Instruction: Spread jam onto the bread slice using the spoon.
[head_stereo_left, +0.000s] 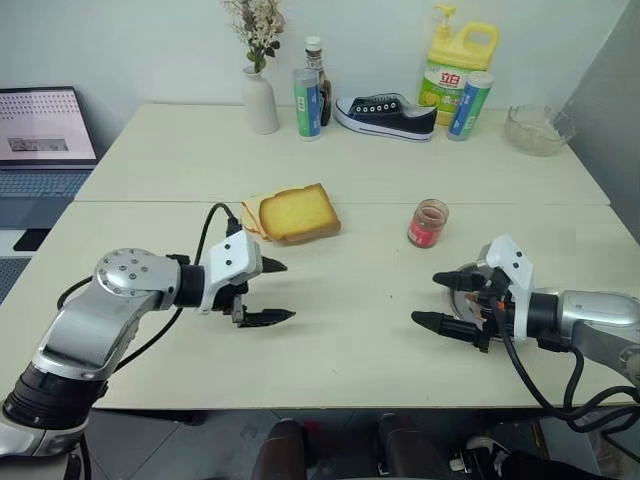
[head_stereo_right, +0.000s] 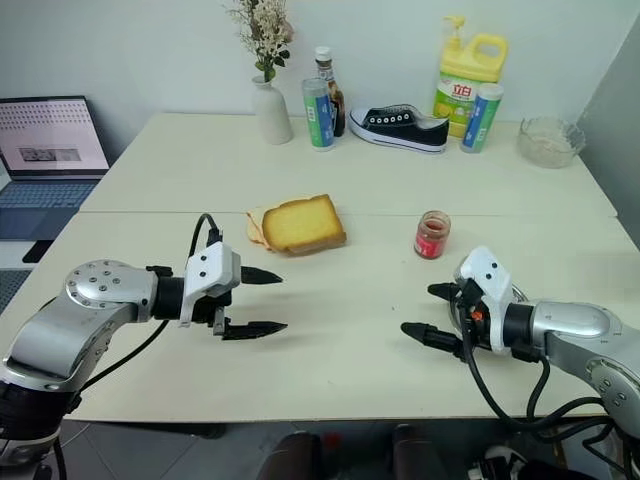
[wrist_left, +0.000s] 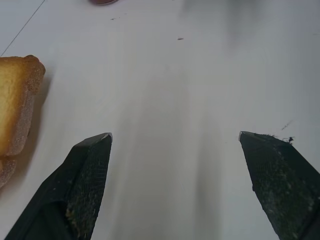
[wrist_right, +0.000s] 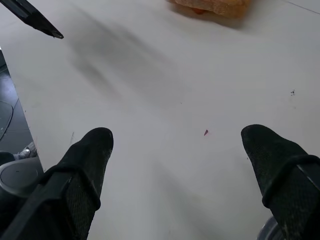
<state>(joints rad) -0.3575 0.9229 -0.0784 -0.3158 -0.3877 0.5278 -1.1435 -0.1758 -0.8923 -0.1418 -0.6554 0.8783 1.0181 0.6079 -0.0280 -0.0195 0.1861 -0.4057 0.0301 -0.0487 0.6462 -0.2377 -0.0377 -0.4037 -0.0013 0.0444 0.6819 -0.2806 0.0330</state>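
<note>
I am holding my left gripper (head_stereo_left: 270, 292) above the table (head_stereo_left: 350, 330) with its jaws spread wide and nothing between them, and I am holding my right gripper (head_stereo_left: 442, 300) the same way, wide and empty, the two facing each other across a bare stretch of tabletop. Neither is touching anything, so I am judging that the task is at its very start: no jam is on the bread and the spoon is not in my grasp.

Just behind my right gripper, a round steel dish (head_stereo_right: 517, 295) is peeking out; I am guessing the spoon is lying there, but my wrist is covering it and I cannot tell. The jam (head_stereo_left: 428, 223) is sitting in its small glass jar near and beyond my right gripper, lid off. The bread slice (head_stereo_left: 298, 211) is lying flat beyond my left gripper, resting on paler slices (head_stereo_left: 251, 216), well apart from the jar.

The next move is calling for my left gripper to reach the bread and close on it.
</note>
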